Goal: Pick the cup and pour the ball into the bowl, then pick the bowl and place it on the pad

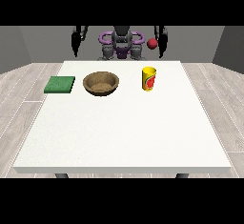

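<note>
Both hands hang beyond the table's far edge, beside the robot's body: the hand at the view's left (pixel 76 41) off the far left corner, the hand at the view's right (pixel 162 41) past the far edge toward the right, and they are too small and dark for me to tell whether their fingers are straight or curled. A red ball (pixel 152 43) shows just beside the hand at the view's right, seemingly in the air above the yellow cup (pixel 149 78). That cup stands upright on the white table (pixel 124 132) near the far edge, right of centre. The brown bowl (pixel 101 83) sits left of it, apart, and the green pad (pixel 60 85) lies flat near the left edge
</note>
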You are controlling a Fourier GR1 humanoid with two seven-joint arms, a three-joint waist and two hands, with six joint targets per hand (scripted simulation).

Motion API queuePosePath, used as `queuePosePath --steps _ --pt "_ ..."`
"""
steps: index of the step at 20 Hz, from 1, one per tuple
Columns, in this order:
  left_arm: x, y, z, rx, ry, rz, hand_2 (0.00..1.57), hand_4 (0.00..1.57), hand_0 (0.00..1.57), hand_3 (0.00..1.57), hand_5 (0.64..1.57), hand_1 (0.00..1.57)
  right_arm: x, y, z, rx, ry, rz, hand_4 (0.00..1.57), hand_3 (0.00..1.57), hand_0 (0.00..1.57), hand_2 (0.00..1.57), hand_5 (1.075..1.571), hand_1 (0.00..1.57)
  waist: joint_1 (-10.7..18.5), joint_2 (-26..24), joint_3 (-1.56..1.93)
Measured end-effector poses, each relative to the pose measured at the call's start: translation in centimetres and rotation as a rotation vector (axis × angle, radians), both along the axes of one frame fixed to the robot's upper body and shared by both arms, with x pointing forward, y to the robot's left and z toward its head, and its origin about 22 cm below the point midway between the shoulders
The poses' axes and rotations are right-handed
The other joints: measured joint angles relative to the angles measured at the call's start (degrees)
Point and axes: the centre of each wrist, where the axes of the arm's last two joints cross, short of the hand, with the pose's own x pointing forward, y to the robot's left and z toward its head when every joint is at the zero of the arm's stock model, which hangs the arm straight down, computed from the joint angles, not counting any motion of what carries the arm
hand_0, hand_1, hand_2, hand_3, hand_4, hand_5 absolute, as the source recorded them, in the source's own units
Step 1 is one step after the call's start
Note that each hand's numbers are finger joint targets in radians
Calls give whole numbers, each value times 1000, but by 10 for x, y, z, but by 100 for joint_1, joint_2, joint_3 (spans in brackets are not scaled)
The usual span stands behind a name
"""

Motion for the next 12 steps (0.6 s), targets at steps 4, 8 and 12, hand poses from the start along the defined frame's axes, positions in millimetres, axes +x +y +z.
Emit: queuePosePath --steps 4,8,12 --pt "2 2 15 13 -23 -4 0 0 0 0 1535 0 1 -7 15 -30 -15 0 1058 305 0 0 1571 0 -19 -740 41" --pt "7 -2 38 -41 -70 -14 0 0 0 0 1529 0 11 13 41 13 -83 45 919 0 0 0 1570 0 99 -1660 66" --pt "6 -14 58 -195 -24 -33 0 0 0 0 1550 0 15 58 62 103 -36 61 724 0 0 0 1570 0 374 -2461 89"
